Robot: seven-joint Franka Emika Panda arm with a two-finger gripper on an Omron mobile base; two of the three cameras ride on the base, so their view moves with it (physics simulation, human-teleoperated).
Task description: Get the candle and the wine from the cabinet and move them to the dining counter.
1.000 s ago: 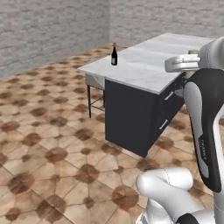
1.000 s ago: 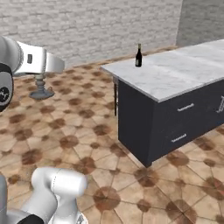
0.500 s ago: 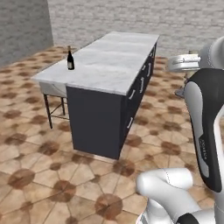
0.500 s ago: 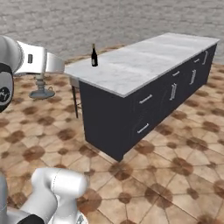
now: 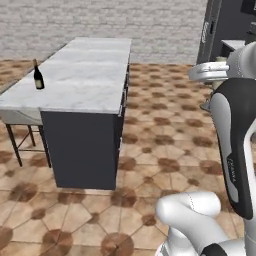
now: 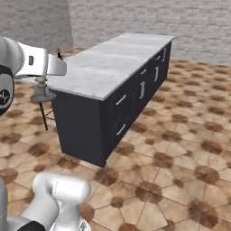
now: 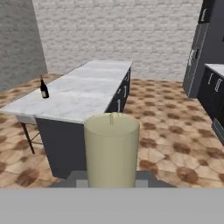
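Both base views look forward and down from behind the arm onto the island [image 5: 85, 80] they share, while the hand view faces it from nearer, the candle [image 7: 112, 148] close up.

The desk [image 5: 85, 85] runs lengthwise away from the robot, to the left of the arm in the left base view. The wine [image 5: 38, 75] stands upright on the desk's near left corner, close to the edge. A stool [image 5: 22, 131] sits tucked under that left end, beside the desk's base. In the hand view the candle [image 7: 112, 148] rises right in front of the camera, with the desk beyond it and the wine [image 7: 43, 89] off to the left. A fridge [image 7: 201, 52], probably, stands at far right against the back wall [image 7: 118, 35].
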